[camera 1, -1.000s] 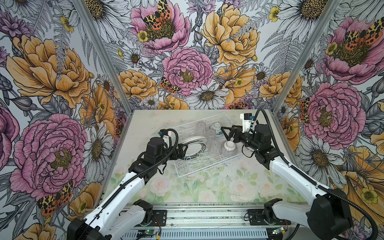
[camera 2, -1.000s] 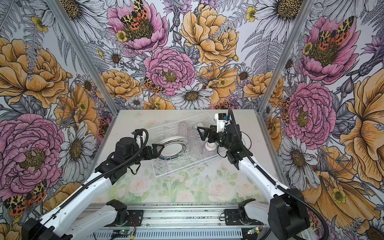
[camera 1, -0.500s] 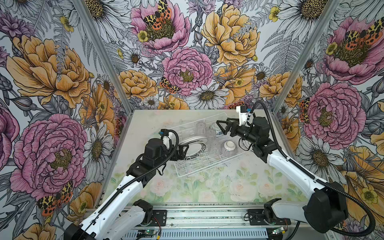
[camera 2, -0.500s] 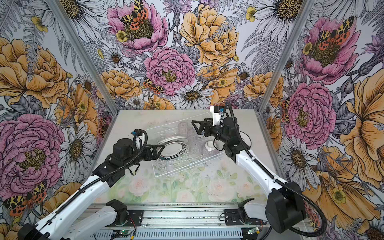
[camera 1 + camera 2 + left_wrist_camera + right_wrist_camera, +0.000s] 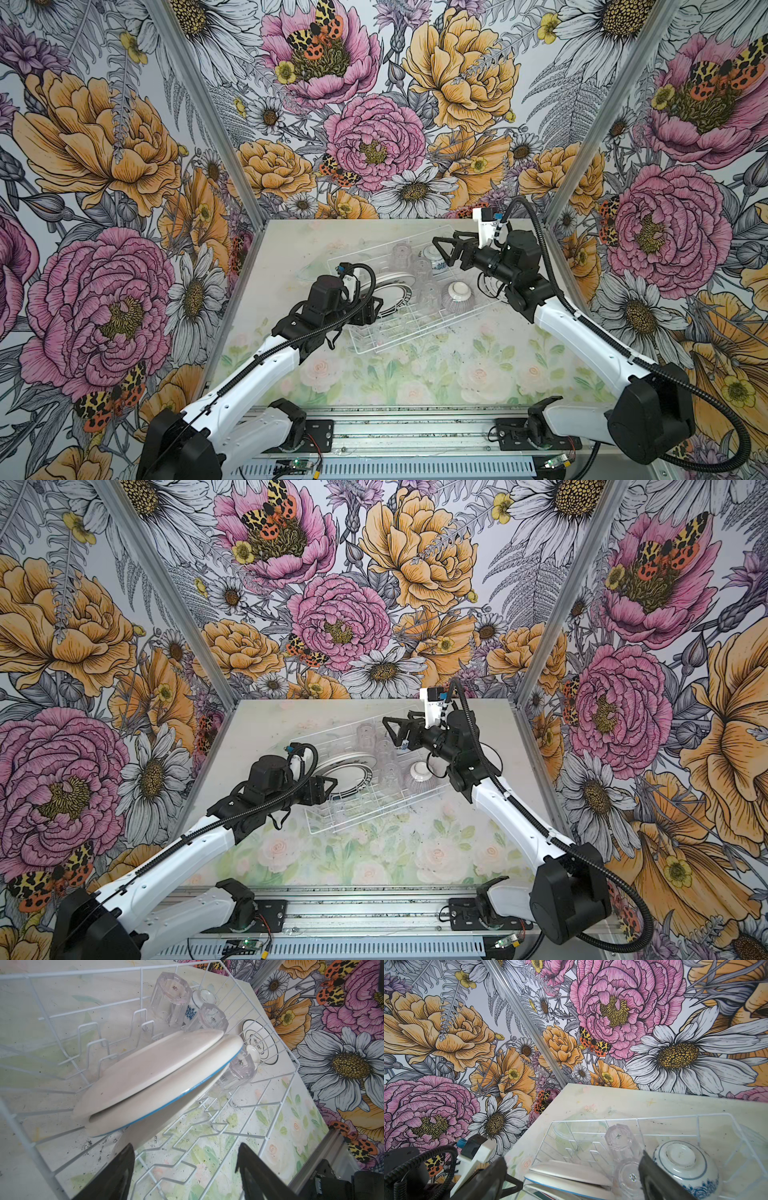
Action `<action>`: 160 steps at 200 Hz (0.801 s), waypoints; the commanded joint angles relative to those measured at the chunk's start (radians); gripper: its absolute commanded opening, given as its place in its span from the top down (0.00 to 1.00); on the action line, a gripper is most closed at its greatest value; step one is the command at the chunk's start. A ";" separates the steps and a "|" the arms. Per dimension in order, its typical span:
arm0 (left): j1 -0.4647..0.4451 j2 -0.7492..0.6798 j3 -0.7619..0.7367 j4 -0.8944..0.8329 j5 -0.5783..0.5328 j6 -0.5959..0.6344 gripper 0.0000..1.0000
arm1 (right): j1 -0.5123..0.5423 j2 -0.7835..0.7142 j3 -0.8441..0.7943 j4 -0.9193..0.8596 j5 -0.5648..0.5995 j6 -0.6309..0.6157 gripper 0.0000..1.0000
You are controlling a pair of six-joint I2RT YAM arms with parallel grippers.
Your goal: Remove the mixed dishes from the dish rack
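**Top views.** No writing is legible. The dish rack [image 5: 360,345] [image 5: 314,827] stands askew on the far half of the bench [image 5: 415,382] [image 5: 374,862].
- Three plates [image 5: 392,291] [image 5: 353,776] lean together at its left end.
- Three clear tumblers [image 5: 422,268] [image 5: 384,748] stand mouth down in a row through the middle.
- A blue-and-white bowl [image 5: 432,254] sits at the far side.
- A ribbed bowl [image 5: 457,296] [image 5: 419,778] lies at the right end, white foot upward.

The left gripper [image 5: 374,308] [image 5: 328,788] reaches into the rack's left end beside the plates. The right gripper [image 5: 441,249] [image 5: 392,731] hangs over the far side by the blue-and-white bowl, jaws spread.

**Left wrist.**
- The left gripper [image 5: 187,1167] has its fingers [image 5: 122,1169] well apart, with only rack wire and bench between them.
- The blue-rimmed plate [image 5: 166,1095] has its edge just beside one finger.
- The plain-backed plate [image 5: 149,1064] leans on the blue-rimmed plate.
- Beyond the tumblers [image 5: 170,1001], a ringed white disc [image 5: 259,1043] bears two Chinese characters, seemingly 食味. I cannot tell which dish it belongs to.
- White lettering on a black housing [image 5: 313,1176] is too small to read.

**Right wrist.**
- The right gripper [image 5: 571,1178] is spread wide and empty above the plates [image 5: 566,1169] and a tumbler [image 5: 629,1178].
- The blue-and-white bowl [image 5: 685,1163] sits inverted in the rack, foot ring up, with a blue flower print on its wall.
- No writing is legible.
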 commanded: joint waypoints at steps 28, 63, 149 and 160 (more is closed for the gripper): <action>-0.017 0.037 0.032 0.039 -0.090 0.051 0.29 | 0.007 0.005 0.012 0.020 -0.018 -0.017 0.01; -0.036 0.003 0.035 0.037 -0.194 0.056 0.32 | 0.009 -0.012 0.001 0.004 -0.023 -0.017 0.00; -0.022 0.038 0.006 0.114 -0.170 0.072 0.35 | 0.009 -0.012 0.002 -0.006 -0.006 0.006 0.00; -0.018 0.044 0.001 0.130 -0.165 0.072 0.36 | 0.008 -0.010 0.005 -0.008 -0.007 0.010 0.01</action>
